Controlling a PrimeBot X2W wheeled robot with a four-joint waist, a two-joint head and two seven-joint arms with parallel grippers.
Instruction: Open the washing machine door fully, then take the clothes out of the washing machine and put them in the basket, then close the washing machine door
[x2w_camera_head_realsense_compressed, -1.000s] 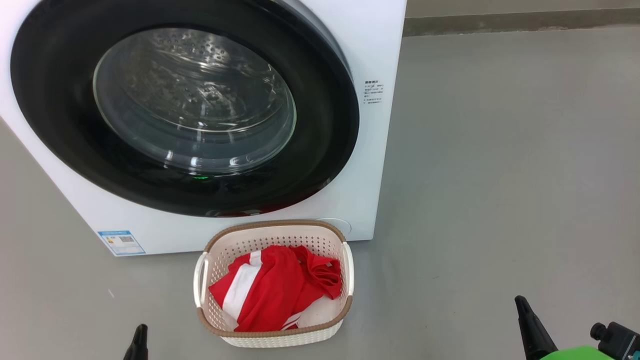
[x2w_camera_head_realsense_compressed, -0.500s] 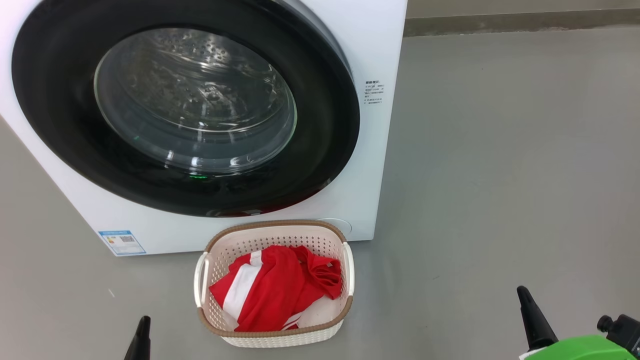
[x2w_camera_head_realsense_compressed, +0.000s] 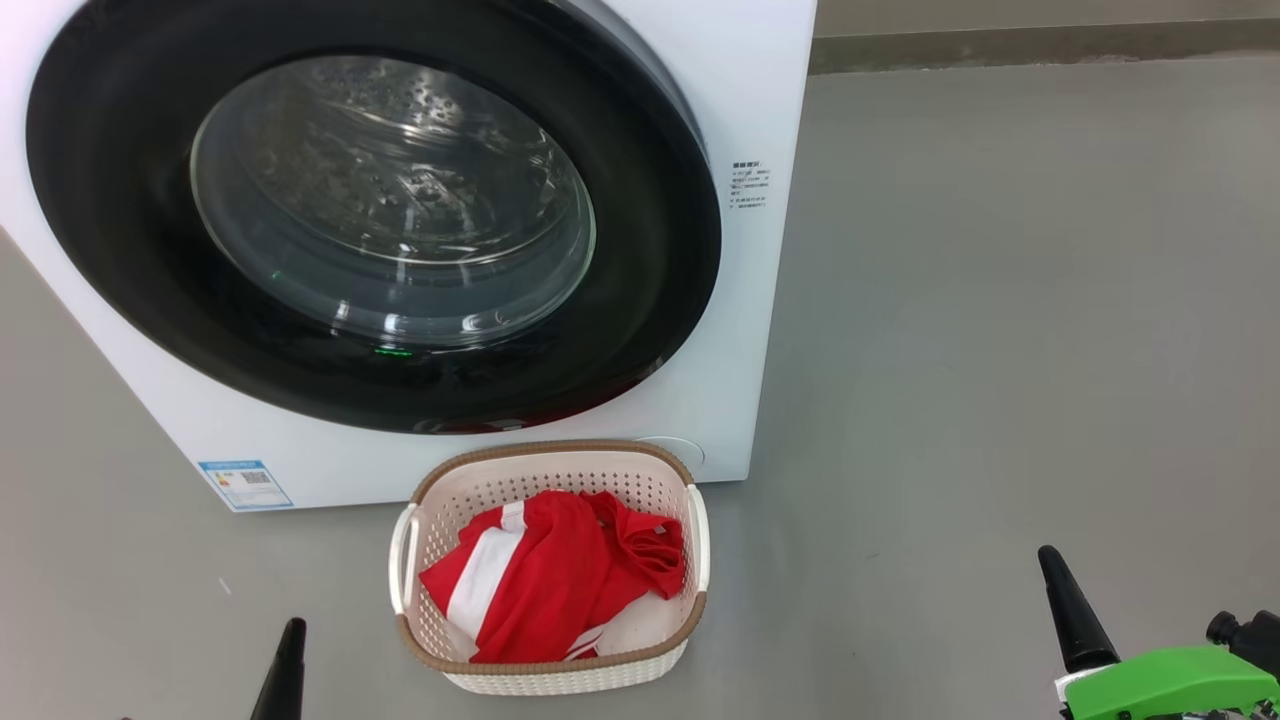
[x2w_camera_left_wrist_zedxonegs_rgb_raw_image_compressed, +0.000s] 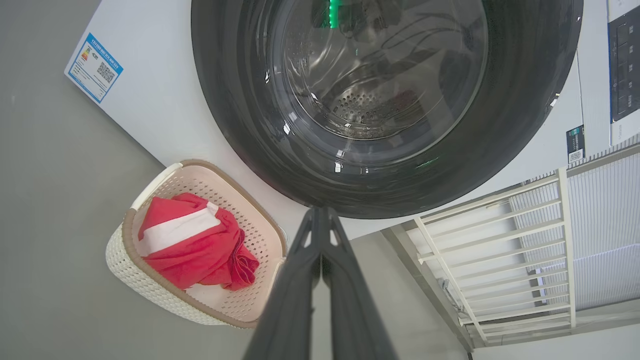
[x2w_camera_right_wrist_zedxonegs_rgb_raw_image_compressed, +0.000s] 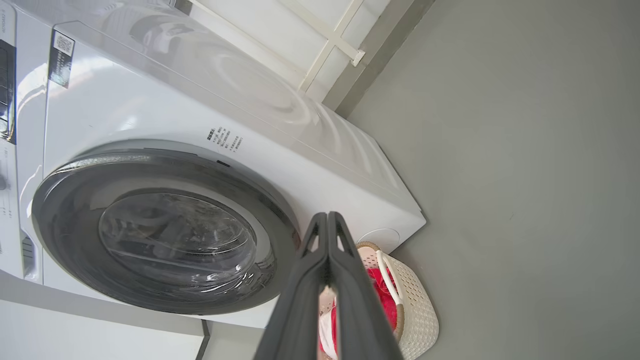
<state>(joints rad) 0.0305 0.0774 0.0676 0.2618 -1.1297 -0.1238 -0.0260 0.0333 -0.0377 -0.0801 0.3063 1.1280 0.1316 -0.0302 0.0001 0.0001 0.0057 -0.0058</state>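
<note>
1. The washing machine (x2w_camera_head_realsense_compressed: 760, 120) is a big white box with smooth, glossy panels and rounded edges. A small blue label (x2w_camera_head_realsense_compressed: 245, 483) sits low on its front corner.
2. Its door (x2w_camera_head_realsense_compressed: 640, 300) lies shut against the front: a wide ring of shiny black with a bulging clear glass bowl in the middle. Through the glass I see the drum (x2w_camera_head_realsense_compressed: 400, 130), curved steel dotted with small holes.
3. The basket (x2w_camera_head_realsense_compressed: 550, 448) stands on the floor (x2w_camera_head_realsense_compressed: 1000, 350) just in front of the machine, below the door's lower edge; I cannot tell whether the two touch. It is a rounded rectangle of cream plastic, pierced all over, with a brown woven-look rim and white loop handles at the sides.
4. The clothes (x2w_camera_head_realsense_compressed: 560, 580) lie inside the basket in a soft crumpled heap, thin bright red fabric crossed by a broad white stripe.
5. The left gripper (x2w_camera_left_wrist_zedxonegs_rgb_raw_image_compressed: 320, 220) hangs over the floor near the basket, its two long dark tapered fingers pressed flat together with nothing between them.
6. The right gripper (x2w_camera_right_wrist_zedxonegs_rgb_raw_image_compressed: 327, 225) is well off to the basket's other side, fingers likewise closed to a single narrow point and empty. A bright green housing (x2w_camera_head_realsense_compressed: 1160, 680) sits at its base.
7. The floor is plain grey, matte and even.
</note>
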